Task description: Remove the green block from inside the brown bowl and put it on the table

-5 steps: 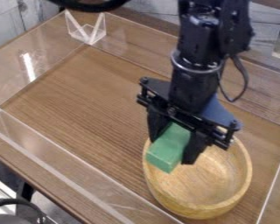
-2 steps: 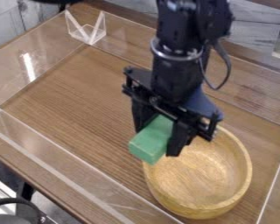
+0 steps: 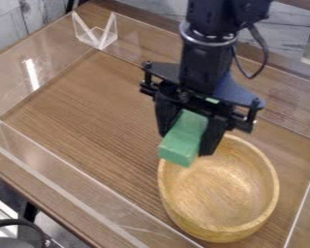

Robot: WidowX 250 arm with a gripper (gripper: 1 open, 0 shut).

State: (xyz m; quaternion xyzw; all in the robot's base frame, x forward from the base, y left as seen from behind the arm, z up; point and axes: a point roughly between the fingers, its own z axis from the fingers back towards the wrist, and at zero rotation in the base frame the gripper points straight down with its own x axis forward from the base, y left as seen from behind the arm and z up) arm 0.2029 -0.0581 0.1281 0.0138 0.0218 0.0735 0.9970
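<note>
A bright green block (image 3: 184,142) hangs in the air, clamped between the black fingers of my gripper (image 3: 193,131). It hovers just above the left rim of the brown bowl (image 3: 223,196), a round, light wooden dish at the front right of the table (image 3: 93,107). Nothing lies inside the bowl. The black arm rises from the gripper toward the top of the view.
Clear acrylic walls (image 3: 67,184) edge the tabletop at the front and left. A clear folded stand (image 3: 96,31) sits at the back left. Open wood surface stretches left of the bowl.
The gripper has carried the green block up out of the bowl, swung left past the rim, then shifted back right and higher. The bowl has stayed put.
</note>
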